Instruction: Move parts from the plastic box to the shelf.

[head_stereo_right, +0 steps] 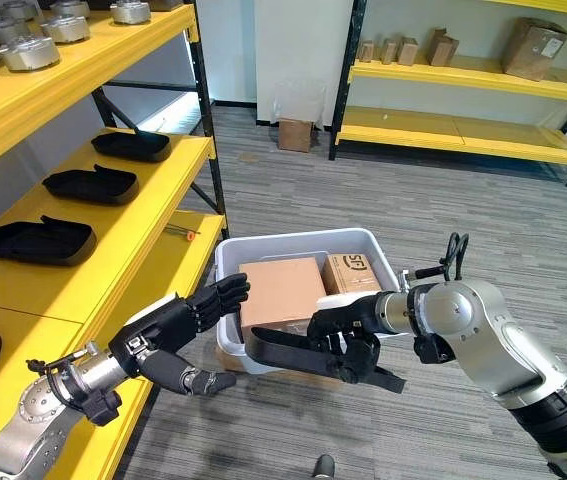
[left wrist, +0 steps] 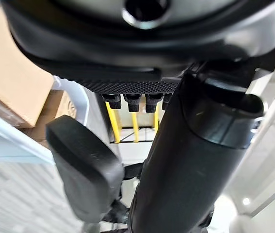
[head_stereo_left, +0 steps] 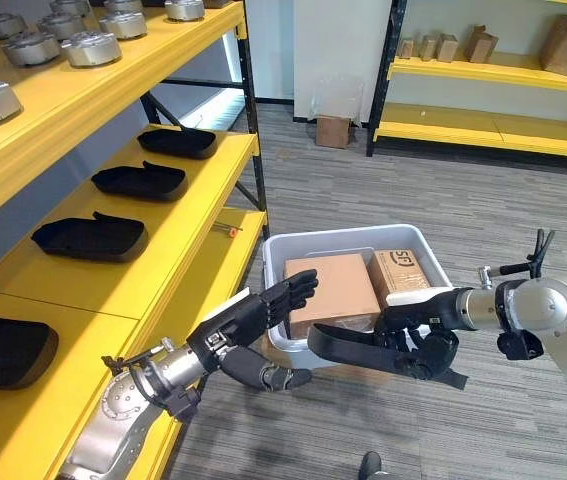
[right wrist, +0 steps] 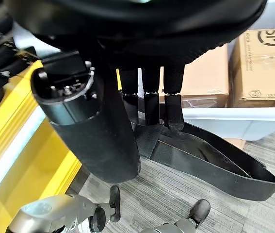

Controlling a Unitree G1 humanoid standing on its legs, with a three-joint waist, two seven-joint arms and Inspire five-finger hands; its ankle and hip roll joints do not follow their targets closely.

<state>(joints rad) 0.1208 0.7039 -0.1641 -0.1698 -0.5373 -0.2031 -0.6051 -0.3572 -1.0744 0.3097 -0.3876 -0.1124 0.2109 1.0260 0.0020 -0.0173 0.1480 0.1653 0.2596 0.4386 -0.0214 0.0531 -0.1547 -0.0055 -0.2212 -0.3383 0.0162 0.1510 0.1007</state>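
**A:** Where is the part, measured from the plastic box [head_stereo_left: 418,243]?

**B:** A long, shallow black part [head_stereo_left: 363,350] hangs just outside the near wall of the plastic box, above the grey carpet [head_stereo_left: 463,190]. The right hand [head_stereo_left: 425,342] has its fingers curled round the part's right end, and the free end points toward the yellow shelf [head_stereo_left: 188,230] to the left of the box. The left hand [head_stereo_left: 253,320] sits between box and shelf, beside the box's left wall, with straight, spread fingers and nothing in them.

**A:** What could go wrong from here?

**B:** My guess is leverage. The part is held at one end only, so its long free end may sag or twist in the grip and slip down to the carpet. The swing toward the shelf passes right by the open left hand, and a knock there could jar the part loose. The shelf edge is another likely snag if the part arrives too low. Four matching black parts [head_stereo_left: 91,236] already lie along that shelf level, so a careless landing might shove one of them.

**A:** Any writing to read?

**B:** Inside the box sit two cardboard cartons [head_stereo_left: 331,285]. The one farther from the shelf carries a dark printed logo and small text on its top, which I won't spell out. A small thin item with an orange tip lies on the shelf near the box, with no writing I can make out.
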